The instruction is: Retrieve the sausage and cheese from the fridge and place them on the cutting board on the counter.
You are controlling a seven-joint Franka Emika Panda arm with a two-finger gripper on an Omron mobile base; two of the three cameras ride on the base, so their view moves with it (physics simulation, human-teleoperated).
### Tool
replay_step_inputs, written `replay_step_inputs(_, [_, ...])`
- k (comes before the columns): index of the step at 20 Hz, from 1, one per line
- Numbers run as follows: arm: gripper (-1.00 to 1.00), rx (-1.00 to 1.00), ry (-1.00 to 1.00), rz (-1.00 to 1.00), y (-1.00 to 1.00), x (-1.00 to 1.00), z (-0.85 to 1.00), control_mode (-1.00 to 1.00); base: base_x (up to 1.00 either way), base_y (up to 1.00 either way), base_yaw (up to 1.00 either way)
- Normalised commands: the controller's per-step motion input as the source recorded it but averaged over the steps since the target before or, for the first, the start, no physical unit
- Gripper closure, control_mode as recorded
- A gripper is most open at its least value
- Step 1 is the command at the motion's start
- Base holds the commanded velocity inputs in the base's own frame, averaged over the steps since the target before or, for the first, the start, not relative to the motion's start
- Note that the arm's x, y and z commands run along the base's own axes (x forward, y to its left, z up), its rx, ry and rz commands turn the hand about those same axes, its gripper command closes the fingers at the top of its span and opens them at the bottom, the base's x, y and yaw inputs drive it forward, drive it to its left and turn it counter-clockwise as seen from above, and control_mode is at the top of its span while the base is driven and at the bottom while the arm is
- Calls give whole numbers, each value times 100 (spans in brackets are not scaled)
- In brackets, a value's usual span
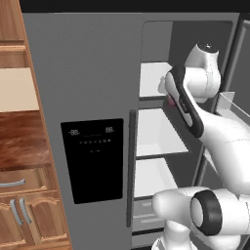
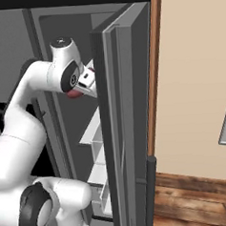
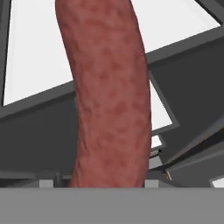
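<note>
Arm reaches into the open right half of the fridge (image 1: 88, 73), hand at upper-shelf level, upper right of the left base view.

Gripper (image 2: 84, 88) sits upper centre-left in the right base view, just beside the inner face of the open door (image 2: 122, 109). A red-brown lump shows under the hand there: the sausage (image 3: 107, 96). A sliver of the same colour peeks out beside the forearm in the left base view.

Hand view: sausage runs from bottom centre to the top edge, close to the lens, white shelves (image 3: 39, 52) behind it. Long axis lies roughly across the gripper's line of sight, slight bow to the right mid-length. Which end is free, cannot tell; fingertips are hidden behind it.

Jaws: clamped on the sausage, judged from how it hangs at the hand clear of the shelves.

Judgement: sausage lifted for carry-out; cheese and board not yet addressed. Door is close, so withdrawal needs care.
</note>
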Motion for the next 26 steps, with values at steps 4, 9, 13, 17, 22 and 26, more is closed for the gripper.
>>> replay_step_inputs(4, [100,0,0,17,34,-100,-22,-100,0,0,0])
replay_step_inputs(9, [100,0,0,13,36,-100,-54,-100,0,0,0])
replay_step_inputs(13, [100,-1,4,9,13,-57,-98,-100,0,0,0])
replay_step_inputs(17, [100,-9,5,8,13,-23,-100,-100,0,0,0])
replay_step_inputs(22, [100,-3,2,2,4,0,-23,-100,0,0,0])
replay_step_inputs(26, [100,0,0,0,0,0,0,-100,0,0,0])
